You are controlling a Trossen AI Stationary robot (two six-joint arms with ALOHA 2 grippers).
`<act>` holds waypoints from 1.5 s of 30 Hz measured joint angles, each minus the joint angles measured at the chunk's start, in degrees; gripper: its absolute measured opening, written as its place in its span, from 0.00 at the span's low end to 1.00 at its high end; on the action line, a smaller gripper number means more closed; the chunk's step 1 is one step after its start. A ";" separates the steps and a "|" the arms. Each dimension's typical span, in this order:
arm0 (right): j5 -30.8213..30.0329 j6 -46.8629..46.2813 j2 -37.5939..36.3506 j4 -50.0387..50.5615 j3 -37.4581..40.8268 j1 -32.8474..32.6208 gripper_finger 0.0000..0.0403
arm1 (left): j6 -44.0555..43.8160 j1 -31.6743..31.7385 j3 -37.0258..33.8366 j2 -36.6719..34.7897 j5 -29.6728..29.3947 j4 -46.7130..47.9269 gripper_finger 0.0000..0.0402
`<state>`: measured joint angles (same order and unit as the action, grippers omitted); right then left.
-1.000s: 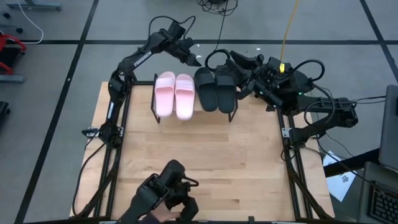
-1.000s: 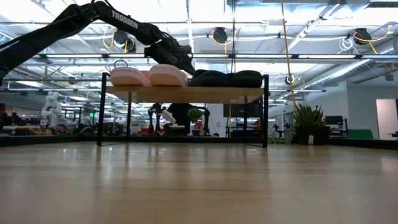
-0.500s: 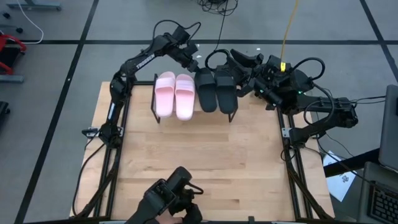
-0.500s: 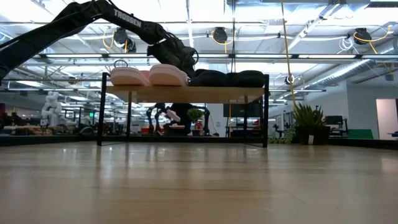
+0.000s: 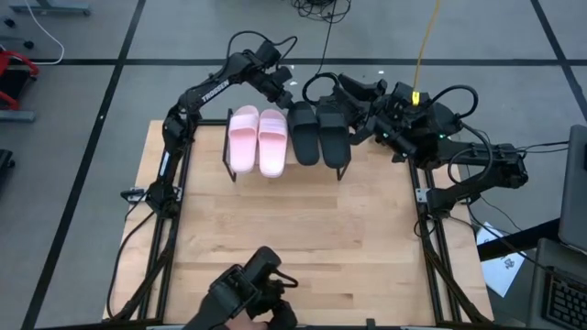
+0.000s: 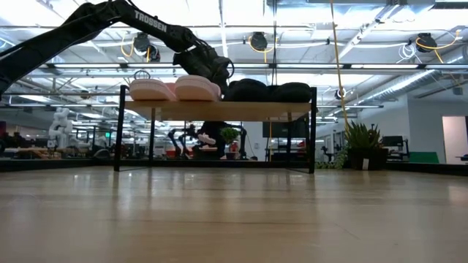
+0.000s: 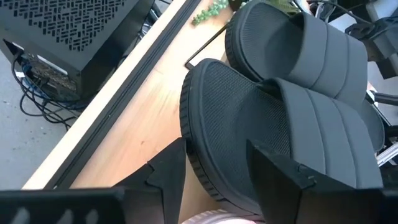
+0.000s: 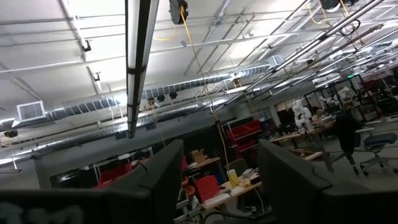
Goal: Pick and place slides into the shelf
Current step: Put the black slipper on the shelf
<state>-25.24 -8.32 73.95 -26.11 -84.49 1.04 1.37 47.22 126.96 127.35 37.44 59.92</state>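
Note:
Two pale pink slides [image 5: 258,139] and two matte black slides [image 5: 318,132] lie side by side, soles down, on the shelf [image 6: 219,109], a light plank on thin black legs at the table's far side. My left gripper [image 5: 281,87] hovers open just beyond the shelf's far edge. In the left wrist view its fingers stand either side of the near end of one black slide [image 7: 249,130], with the other black slide [image 7: 298,43] beyond. My right gripper [image 5: 354,87] waits open at the far right, tilted up at the ceiling [image 8: 214,180].
A dark device held by a person's hand [image 5: 252,293] sits at the table's near edge. Black frame rails run along the left side [image 5: 170,183] and the right side [image 5: 424,211]. Bare wooden tabletop [image 5: 293,229] lies between the shelf and the near edge.
My left gripper has come down a little, closer to the black slides. The dark device at the near edge has shifted slightly to the right.

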 joint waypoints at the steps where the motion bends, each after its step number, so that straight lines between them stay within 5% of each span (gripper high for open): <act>1: -0.01 0.00 0.02 0.02 0.00 0.00 0.48 | -0.29 0.01 0.31 0.00 -0.01 0.17 0.41; 13: -0.08 0.00 0.02 1.11 0.00 0.10 0.48 | -0.12 0.10 8.06 0.04 1.11 6.66 0.41; 18: -0.12 0.00 0.02 1.11 0.00 0.11 0.48 | 3.16 -1.34 7.78 0.07 0.17 14.07 0.41; 45: -0.04 -1.70 0.02 1.23 0.00 0.11 0.48 | 2.80 -5.57 7.41 -0.13 -7.47 16.13 0.36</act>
<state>-25.28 -10.02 73.97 -24.88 -84.49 1.15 4.17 41.65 134.37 127.22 29.97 76.05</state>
